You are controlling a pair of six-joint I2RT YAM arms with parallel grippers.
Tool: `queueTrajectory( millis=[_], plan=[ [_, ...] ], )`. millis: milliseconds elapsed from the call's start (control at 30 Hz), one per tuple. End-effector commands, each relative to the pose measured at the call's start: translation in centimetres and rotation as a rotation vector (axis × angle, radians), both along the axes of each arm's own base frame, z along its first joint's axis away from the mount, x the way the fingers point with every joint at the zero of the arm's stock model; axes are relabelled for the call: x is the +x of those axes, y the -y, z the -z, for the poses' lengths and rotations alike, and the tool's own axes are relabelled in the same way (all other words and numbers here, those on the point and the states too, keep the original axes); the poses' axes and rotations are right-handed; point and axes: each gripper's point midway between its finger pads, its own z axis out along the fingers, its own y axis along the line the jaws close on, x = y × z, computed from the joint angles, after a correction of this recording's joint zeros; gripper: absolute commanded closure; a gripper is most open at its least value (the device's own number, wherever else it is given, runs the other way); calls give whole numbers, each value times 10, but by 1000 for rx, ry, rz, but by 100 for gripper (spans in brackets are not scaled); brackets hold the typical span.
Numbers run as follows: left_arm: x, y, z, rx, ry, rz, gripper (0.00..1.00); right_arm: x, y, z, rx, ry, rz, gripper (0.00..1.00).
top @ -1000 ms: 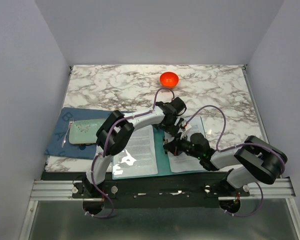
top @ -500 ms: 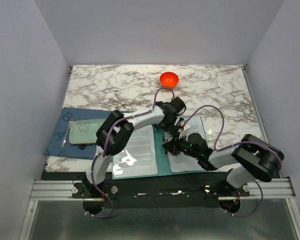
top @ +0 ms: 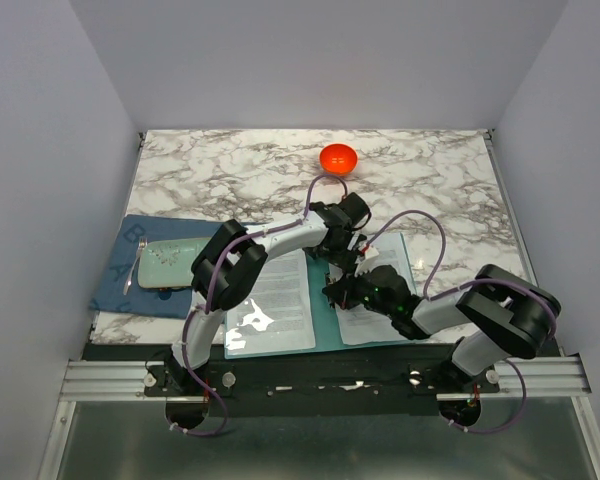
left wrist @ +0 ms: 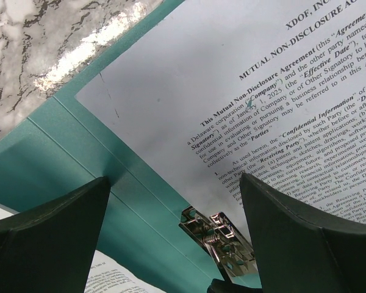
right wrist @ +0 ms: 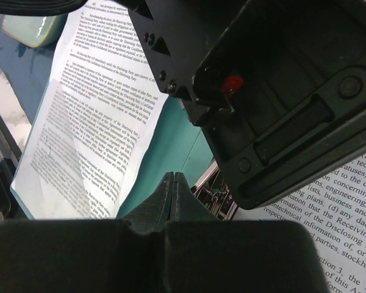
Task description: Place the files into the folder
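Marble table (top: 230,165): right gripper (right wrist: 172,183) nearer clip (left wrist: 218,237)

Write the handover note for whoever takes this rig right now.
Left gripper: open, hovering over the spine of the folder, just above the metal clip.
Right gripper: shut, nothing visibly held, tips pointing at that clip.
The folder lies open at the near edge of the table. The files lie on it, a printed sheet on each half.
Done: files rest on the open folder.
Left: I cannot tell whether the right sheet is under the clip. Probably secure it, then close the folder.
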Motion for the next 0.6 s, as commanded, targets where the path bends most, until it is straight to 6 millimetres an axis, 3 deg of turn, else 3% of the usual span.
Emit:
queueTrajectory(
  millis=[0, 567],
  plan=[
    [-12, -18, 19, 53, -62, -9, 5, -36, 41, 72, -239, -190, 16, 99],
    [-11, -18, 16, 44, -61, -11, 5, -49, 54, 89, -279, -245, 67, 99]
  ],
)
